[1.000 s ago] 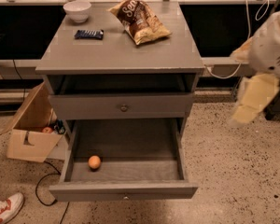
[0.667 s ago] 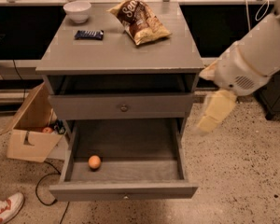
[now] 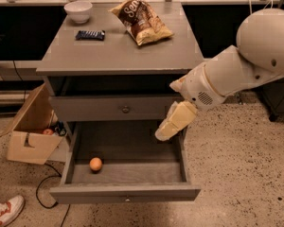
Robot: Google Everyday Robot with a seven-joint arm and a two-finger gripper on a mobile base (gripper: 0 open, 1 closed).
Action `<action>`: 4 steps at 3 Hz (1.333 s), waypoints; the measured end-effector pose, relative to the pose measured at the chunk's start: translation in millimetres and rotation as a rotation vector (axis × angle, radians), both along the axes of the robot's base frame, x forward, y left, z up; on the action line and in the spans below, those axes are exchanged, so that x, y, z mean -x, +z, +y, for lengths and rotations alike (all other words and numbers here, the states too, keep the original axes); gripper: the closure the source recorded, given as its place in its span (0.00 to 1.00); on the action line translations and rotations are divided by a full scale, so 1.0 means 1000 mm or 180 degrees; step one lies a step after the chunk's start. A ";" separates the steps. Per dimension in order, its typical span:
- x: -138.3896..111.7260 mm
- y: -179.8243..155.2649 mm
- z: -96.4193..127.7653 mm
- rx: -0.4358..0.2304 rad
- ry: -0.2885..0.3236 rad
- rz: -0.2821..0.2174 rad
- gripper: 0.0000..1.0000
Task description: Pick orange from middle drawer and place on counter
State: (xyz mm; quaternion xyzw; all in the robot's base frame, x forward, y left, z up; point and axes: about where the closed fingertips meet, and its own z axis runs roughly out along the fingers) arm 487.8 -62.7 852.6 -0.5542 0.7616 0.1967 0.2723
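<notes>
Slanting down-left, the arm point(image 3: 227, 74) hangs its tool point(image 3: 164, 133) over the middle drawer point(image 3: 125, 193).

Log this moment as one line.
gripper: by drawer right side, apart from orange | orange: front left in open drawer | counter: orange not yet placed

the orange point(image 3: 95, 164) lies front left in the pulled-out middle drawer point(image 3: 125, 192). the gripper point(image 3: 162, 134) hangs over the drawer's right rear. on the counter point(image 3: 118, 53), a bowl point(image 3: 78, 11) sits back left, a candy bar point(image 3: 90, 34) before it and a chip bag point(image 3: 141, 20) to the right. a cardboard box point(image 3: 31, 131) stands left of the cabinet.
</notes>
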 end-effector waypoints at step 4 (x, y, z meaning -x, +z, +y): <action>-0.003 -0.116 0.024 0.0191 0.0044 0.0181 0.00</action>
